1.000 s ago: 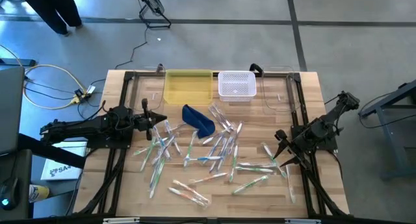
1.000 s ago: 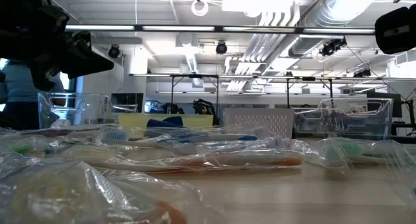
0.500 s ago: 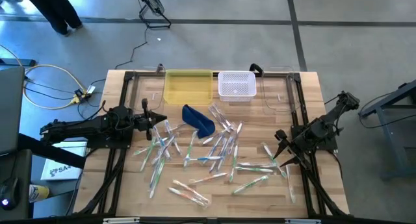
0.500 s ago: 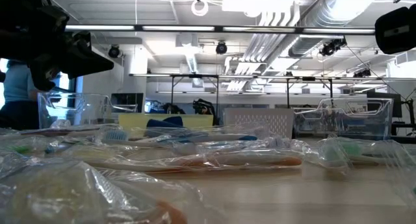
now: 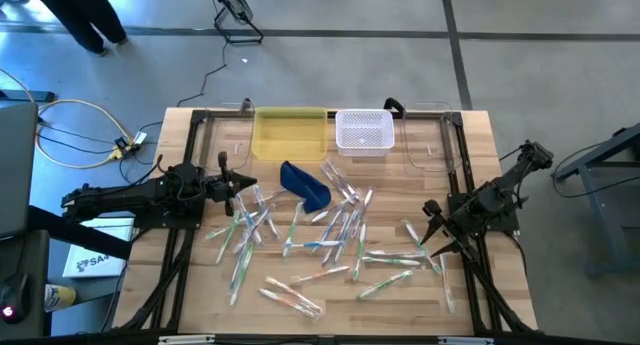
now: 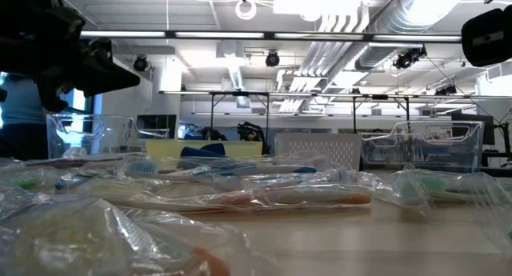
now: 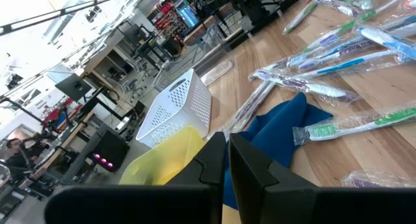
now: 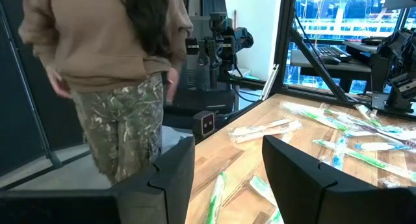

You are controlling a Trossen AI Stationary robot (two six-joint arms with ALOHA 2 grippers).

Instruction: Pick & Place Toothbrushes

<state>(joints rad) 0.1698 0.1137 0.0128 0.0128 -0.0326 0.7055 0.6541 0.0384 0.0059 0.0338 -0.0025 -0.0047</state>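
Many toothbrushes, most in clear wrappers, lie scattered flat over the middle of the wooden table; they also show in the low view and both wrist views. My left gripper hovers at the table's left side, level and shut on nothing, pointing over the dark blue pouch. My right gripper hovers at the table's right side, level and open, with nothing between its fingers.
A yellow bin and a white slotted basket stand at the far edge, with clear bins beside them. The blue pouch lies left of centre. A person stands beyond the table's edge.
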